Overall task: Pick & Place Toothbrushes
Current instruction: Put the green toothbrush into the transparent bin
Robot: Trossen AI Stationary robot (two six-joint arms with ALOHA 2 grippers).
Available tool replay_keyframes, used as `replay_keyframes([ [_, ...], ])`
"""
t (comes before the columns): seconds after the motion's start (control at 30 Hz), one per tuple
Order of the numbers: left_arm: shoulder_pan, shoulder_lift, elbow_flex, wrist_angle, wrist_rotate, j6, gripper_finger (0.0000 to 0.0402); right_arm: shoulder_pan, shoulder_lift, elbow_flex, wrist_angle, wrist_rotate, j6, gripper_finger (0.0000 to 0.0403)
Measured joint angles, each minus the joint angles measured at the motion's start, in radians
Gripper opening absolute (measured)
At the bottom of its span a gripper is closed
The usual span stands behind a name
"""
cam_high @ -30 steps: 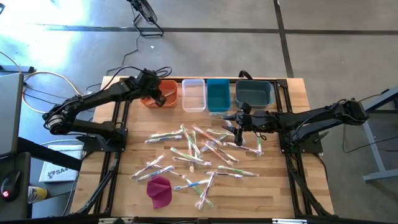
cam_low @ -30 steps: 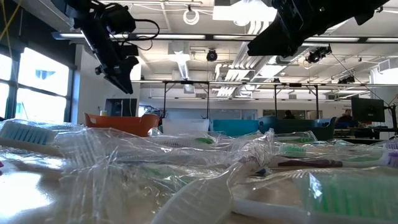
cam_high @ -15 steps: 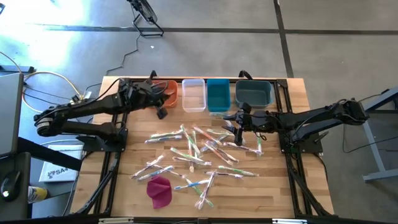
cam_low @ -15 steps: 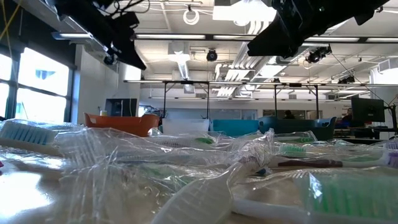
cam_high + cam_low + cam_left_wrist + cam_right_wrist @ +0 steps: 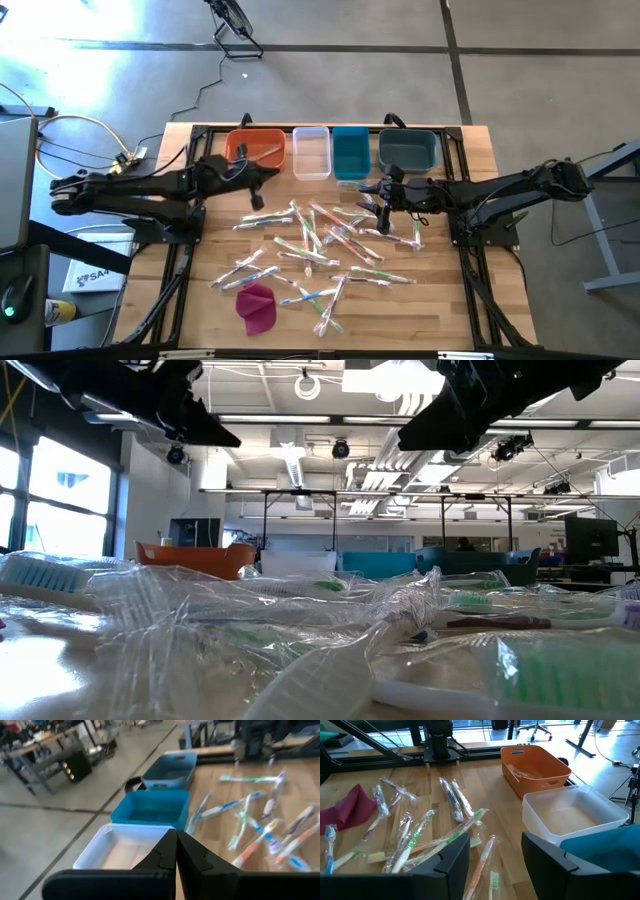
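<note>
Toothbrushes (image 5: 320, 245) litter the table; one lies in the orange bin (image 5: 256, 148); left jaws closed empty, right jaws apart.

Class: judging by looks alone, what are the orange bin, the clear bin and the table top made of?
Orange bin: probably moulded plastic, smooth, opaque, with a rolled rim.
Clear bin: likely translucent plastic; the wood shows through its floor.
Table top: wood, pale planks with visible grain.

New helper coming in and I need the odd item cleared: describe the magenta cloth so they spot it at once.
Start at the wooden table and the four bins along its far edge. Go to the opposite, near edge, left of the middle. The magenta cloth lies there beside the scattered toothbrushes: a soft crumpled lump, not a thin wrapped stick.
</note>
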Motion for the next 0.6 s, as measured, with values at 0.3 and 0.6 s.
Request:
replay_keyframes([
  [0.3, -0.080, -0.086, -0.061, 0.069, 0.045, 0.019, 0.0001, 0.000, 0.000, 0.000, 0.000, 0.000, 0.000, 0.0171],
  [0.6, -0.085, -0.084, -0.062, 0.034, 0.032, 0.019, 0.0001, 0.000, 0.000, 0.000, 0.000, 0.000, -0.002, 0.0171],
])
